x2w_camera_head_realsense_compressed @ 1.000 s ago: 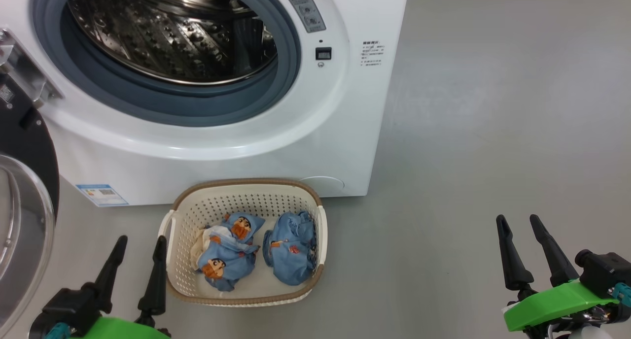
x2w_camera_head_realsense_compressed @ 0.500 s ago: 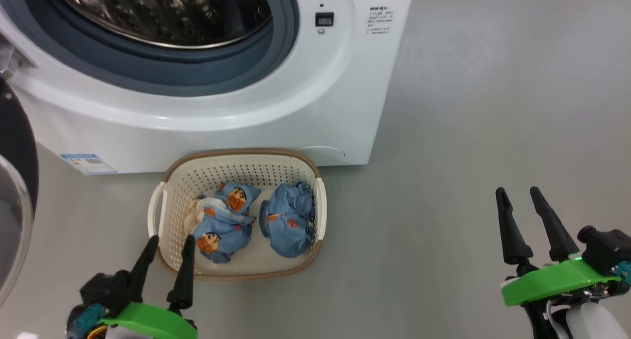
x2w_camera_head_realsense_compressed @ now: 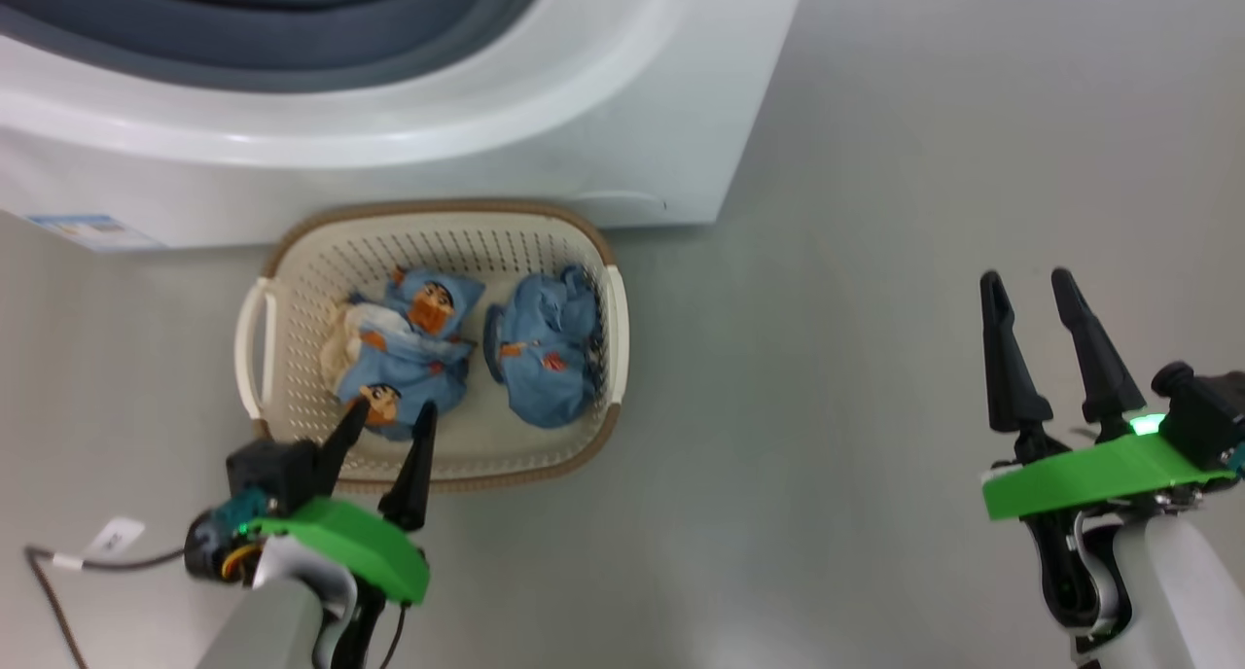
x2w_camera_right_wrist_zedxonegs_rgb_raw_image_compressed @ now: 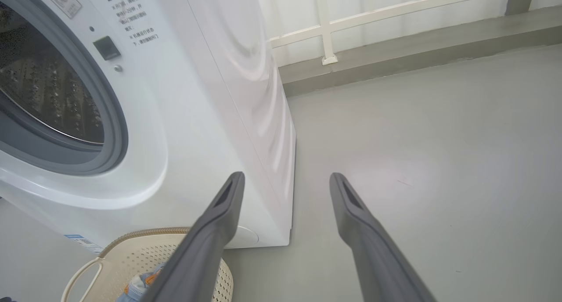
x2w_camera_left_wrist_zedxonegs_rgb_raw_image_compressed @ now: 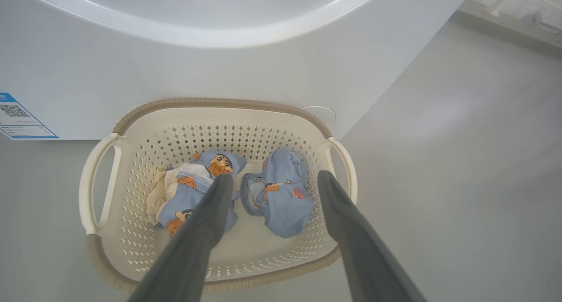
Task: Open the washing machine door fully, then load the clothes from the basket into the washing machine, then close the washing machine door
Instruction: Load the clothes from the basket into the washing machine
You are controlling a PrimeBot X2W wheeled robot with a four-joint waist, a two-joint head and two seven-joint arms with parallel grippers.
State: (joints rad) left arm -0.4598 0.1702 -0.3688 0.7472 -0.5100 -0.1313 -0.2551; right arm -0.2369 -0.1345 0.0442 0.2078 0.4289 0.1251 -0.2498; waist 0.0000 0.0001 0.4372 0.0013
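behind the left hand [x2w_camera_head_realsense_compressed: 395,406] lie clothes [x2w_camera_head_realsense_compressed: 404,353] (partly hidden).

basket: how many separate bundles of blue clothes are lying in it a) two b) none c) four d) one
a: the basket holds a left bundle with some cream cloth and a right bundle, lying side by side on its floor.
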